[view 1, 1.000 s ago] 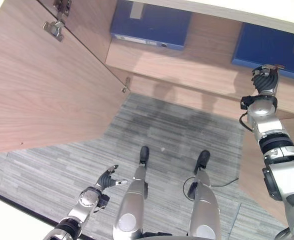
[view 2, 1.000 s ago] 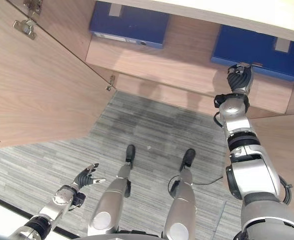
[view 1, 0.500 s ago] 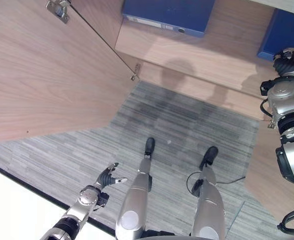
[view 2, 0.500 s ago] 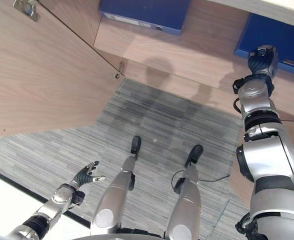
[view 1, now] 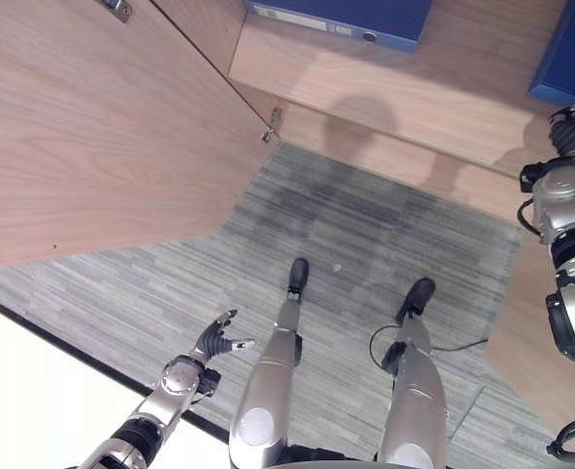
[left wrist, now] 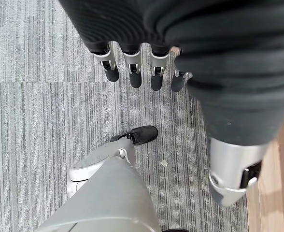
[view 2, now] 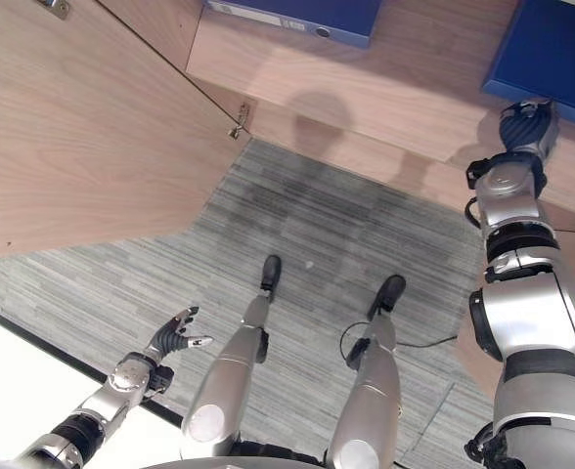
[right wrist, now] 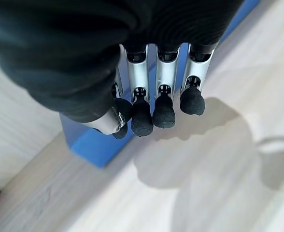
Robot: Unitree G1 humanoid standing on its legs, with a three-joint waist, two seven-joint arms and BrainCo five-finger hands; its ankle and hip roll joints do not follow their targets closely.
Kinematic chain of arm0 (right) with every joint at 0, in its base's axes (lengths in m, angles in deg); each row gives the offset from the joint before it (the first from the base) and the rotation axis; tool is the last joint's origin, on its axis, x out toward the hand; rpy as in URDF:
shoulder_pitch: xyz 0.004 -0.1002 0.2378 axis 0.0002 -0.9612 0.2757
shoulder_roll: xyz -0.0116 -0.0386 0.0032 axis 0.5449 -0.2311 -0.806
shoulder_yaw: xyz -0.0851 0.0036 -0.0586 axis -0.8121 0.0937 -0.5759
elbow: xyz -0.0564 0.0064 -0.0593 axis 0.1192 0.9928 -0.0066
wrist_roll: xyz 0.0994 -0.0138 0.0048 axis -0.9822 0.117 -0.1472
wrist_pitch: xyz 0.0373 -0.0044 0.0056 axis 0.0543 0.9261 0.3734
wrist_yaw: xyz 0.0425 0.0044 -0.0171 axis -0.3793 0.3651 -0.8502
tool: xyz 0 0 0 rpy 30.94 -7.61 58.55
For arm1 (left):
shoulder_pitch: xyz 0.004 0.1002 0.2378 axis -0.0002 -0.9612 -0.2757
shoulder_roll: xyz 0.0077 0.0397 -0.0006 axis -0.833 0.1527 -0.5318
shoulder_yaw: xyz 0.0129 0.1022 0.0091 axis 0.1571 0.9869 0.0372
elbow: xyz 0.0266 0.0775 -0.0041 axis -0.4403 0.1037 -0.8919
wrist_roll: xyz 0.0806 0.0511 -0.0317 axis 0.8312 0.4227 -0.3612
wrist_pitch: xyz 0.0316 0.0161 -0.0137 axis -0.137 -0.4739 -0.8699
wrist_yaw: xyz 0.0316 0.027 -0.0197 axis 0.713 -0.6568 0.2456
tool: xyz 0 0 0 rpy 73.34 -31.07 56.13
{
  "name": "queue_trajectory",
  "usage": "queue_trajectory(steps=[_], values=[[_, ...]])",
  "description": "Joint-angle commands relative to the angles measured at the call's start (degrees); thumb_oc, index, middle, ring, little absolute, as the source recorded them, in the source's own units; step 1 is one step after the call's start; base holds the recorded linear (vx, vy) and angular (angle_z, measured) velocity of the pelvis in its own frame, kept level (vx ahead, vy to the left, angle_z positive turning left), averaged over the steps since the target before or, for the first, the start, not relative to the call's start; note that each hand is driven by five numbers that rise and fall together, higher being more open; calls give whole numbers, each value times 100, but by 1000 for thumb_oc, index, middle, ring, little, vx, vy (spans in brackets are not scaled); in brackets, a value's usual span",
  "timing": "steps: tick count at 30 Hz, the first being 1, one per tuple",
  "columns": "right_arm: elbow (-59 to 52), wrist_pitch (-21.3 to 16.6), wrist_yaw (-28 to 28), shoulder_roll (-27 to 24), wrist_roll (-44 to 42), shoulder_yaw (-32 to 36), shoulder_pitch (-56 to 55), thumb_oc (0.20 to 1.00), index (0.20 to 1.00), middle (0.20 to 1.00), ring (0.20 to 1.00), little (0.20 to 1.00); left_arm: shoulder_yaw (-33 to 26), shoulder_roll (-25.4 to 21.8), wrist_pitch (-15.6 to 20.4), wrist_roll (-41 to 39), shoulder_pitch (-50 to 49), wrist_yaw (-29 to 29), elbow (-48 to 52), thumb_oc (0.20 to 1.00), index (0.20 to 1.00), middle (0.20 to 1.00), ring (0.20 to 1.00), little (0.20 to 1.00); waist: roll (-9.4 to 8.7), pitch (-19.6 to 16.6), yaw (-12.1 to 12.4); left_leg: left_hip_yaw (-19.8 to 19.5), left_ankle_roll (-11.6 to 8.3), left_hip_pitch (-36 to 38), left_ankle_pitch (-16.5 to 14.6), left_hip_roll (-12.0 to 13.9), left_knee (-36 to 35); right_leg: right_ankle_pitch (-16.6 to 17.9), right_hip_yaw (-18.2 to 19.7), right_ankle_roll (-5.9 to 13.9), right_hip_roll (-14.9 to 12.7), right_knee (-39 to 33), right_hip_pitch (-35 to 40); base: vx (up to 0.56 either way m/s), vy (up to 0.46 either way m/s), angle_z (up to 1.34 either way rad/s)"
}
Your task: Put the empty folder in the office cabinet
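Right hand (view 2: 524, 127) is hovering over the front part of the cabinet shelf (view 2: 405, 98), just short of the blue folder (view 2: 553, 49) lying at the shelf's right end. In the right wrist view the fingers (right wrist: 163, 108) are closed most of the way toward the thumb; the folder's blue corner (right wrist: 91, 142) is showing just behind the fingertips, apart from them as far as can be told.

This folder is lying flat on the wooden shelf, its long axis running from side to side along the shelf, one long edge facing out toward the robot.

A second blue folder (view 2: 297, 15) is lying flat toward the left of the same shelf, its spine with a round ring hole facing the front.

Cabinet door (view 1: 82, 127) is standing wide open on the left.

Left hand (view 1: 216, 339) is hanging low over the grey carpet (view 1: 366, 234), fingers (left wrist: 132, 67) straight and spread, holding nothing.
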Motion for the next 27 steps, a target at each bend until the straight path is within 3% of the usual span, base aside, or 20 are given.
queue_trajectory(steps=[1, 14, 27], values=[[-614, -308, 336, -195, 21, 97, -121, 200, 200, 200, 200, 200, -63, 41, 96, -56, 60, 134, -199, 1000, 1000, 1000, 1000, 1000, 62, 178, 69, -377, -165, -62, -457, 92, -35, -1266, 271, 451, -72, 1378, -169, 0, 0, 0], [-1598, -491, 649, 469, 227, 879, -1202, 200, 200, 200, 200, 200, -244, 222, 88, 84, 86, 230, -394, 1000, 1000, 1000, 1000, 1000, 37, 259, -67, -355, -132, -26, -484, 65, -51, -1236, 290, 452, -91, 1357, -162, 0, 0, 0], [-1859, -608, 970, 542, 548, 1130, -1437, 200, 200, 200, 200, 200, -207, 206, 155, 250, 39, 214, -329, 1000, 1000, 1000, 1000, 1000, 127, 273, -60, -339, -119, -65, -490, 16, -46, -1232, 315, 471, -122, 1352, -201, 0, 0, 0]])
